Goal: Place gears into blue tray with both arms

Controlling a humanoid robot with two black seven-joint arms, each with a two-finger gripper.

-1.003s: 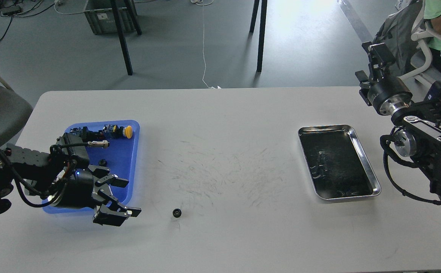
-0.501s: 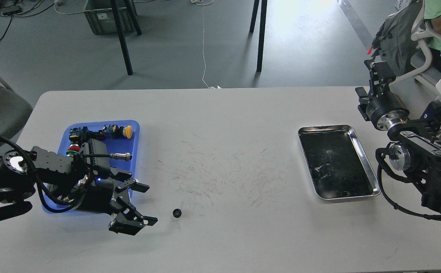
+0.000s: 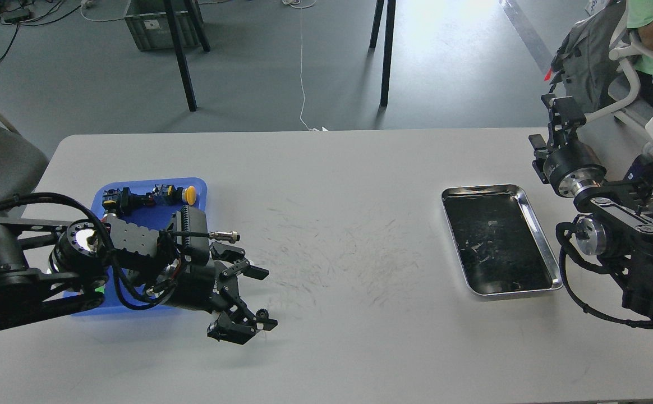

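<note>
A tiny black gear lies on the white table near the front, right of the blue tray. My left gripper is open and low over the table, and the gear sits below its fingers, close to the lower fingertip. My left arm reaches across the tray and hides much of the tray's floor. My right gripper is raised at the table's far right edge, away from the gear. It is seen clearly, and its two open fingers can be told apart.
Push-button switches, one with a yellow cap, lie at the back of the blue tray. A shiny steel tray with a black inside sits at the right. A person on a chair is beyond the table's right corner.
My left gripper has swept right from beside the blue tray until its open fingers are above the gear. The right gripper has dropped a little and turned.
</note>
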